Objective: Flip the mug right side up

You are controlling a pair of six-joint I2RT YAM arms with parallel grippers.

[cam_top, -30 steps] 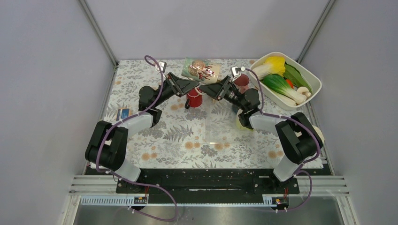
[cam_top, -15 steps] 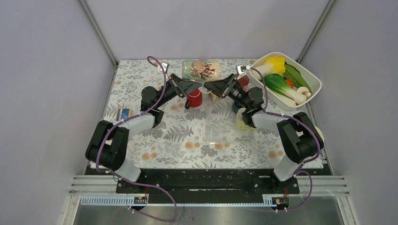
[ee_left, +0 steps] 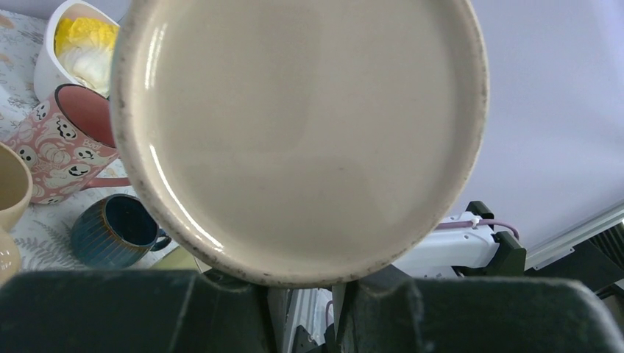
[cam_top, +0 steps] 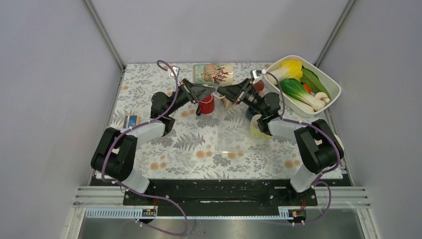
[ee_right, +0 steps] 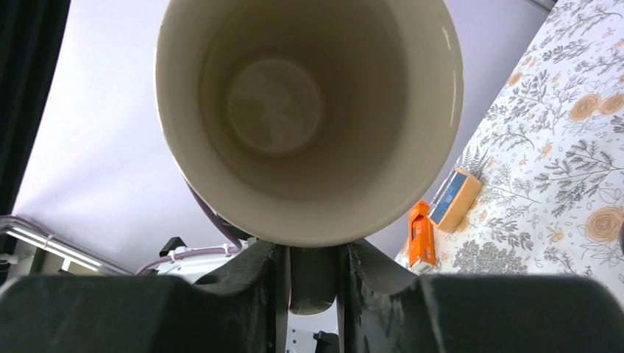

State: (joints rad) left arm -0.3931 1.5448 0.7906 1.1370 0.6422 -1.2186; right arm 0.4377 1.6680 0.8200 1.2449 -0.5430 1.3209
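While a red cup [cam_top: 206,104] sits on the floral table [cam_top: 164,144] just below them, the left gripper [cam_top: 212,91] and right gripper [cam_top: 222,92] are both clamped on the mug [cam_top: 213,73], held sideways near the far edge, mouth facing the right wrist

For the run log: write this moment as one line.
phase: two-arm hold | mug: airborne, sideways | left fingers: shut on handle | right fingers: shut on handle | upright: not yet
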